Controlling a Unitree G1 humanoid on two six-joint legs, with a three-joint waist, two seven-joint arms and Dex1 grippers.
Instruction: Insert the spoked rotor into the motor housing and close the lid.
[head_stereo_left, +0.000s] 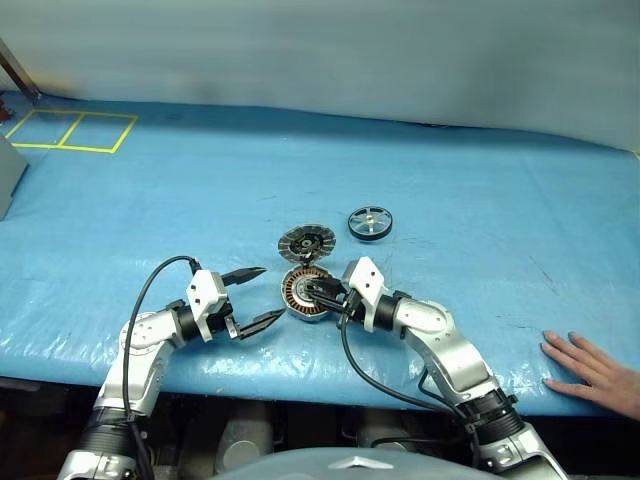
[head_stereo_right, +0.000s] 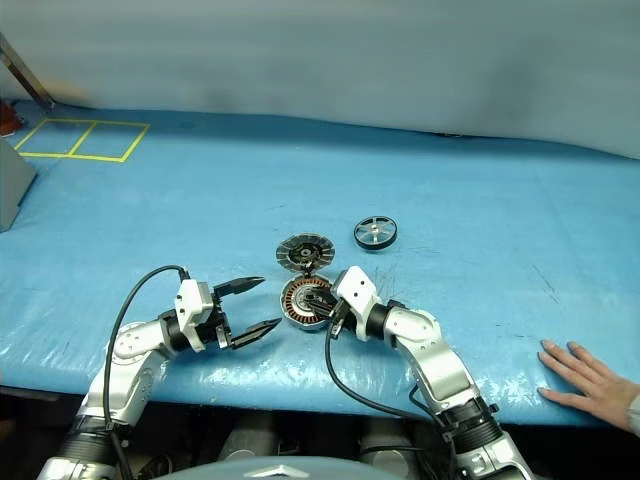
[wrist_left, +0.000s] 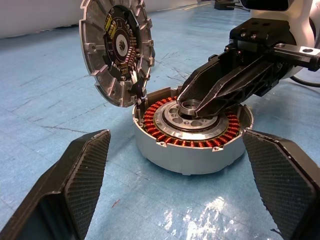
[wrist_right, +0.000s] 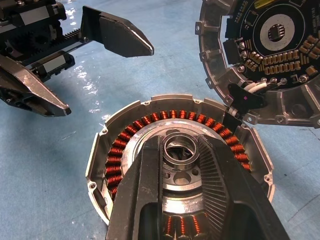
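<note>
The right end effector (head_stereo_left: 318, 293), fingers nearly closed and gripping a silver bearing ring, rests over the silver hub of the round copper-wound motor housing (head_stereo_left: 303, 295). The black silver-spoked rotor (head_stereo_left: 370, 222) lies flat beyond it toward the desk's far edge, nearer the right arm. The left end effector (head_stereo_left: 257, 297) gapes empty beside the housing, the grey slotted lid (head_stereo_left: 306, 241) propped open.

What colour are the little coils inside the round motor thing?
Coppery orange-red, ringing the silver hub of the motor housing; clearest in the right wrist view.
</note>
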